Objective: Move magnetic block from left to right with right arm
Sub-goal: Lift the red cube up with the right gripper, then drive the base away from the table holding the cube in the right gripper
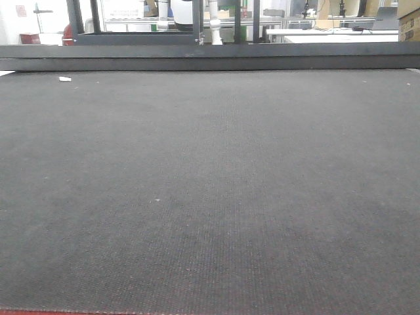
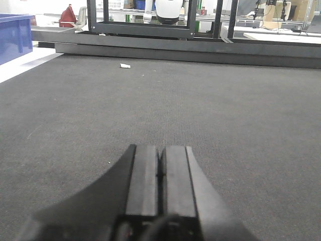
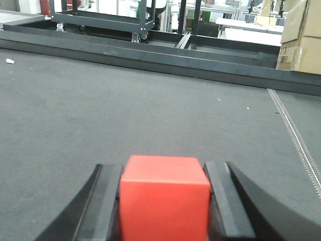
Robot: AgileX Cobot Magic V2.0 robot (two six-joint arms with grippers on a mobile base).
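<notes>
clamped between the two black fingers of the right gripper, the magnetic block is seen at the bottom of the right wrist view, its bright red top and front faces exposed and a pad pressed against each side. whether its underside is touching the surface below cannot be told. a dark grey mat is spread beneath and ahead of it, and a pale stitched seam is run along the mat's right side. a low dark ledge is set along the mat's far edge, with a wheeled black frame behind it and cardboard boxes stacked at the far right. the left gripper is held low over the same mat, its pads brought together with nothing between them. a small white scrap is left near the far edge, and a blue bin is placed off to the left.
</notes>
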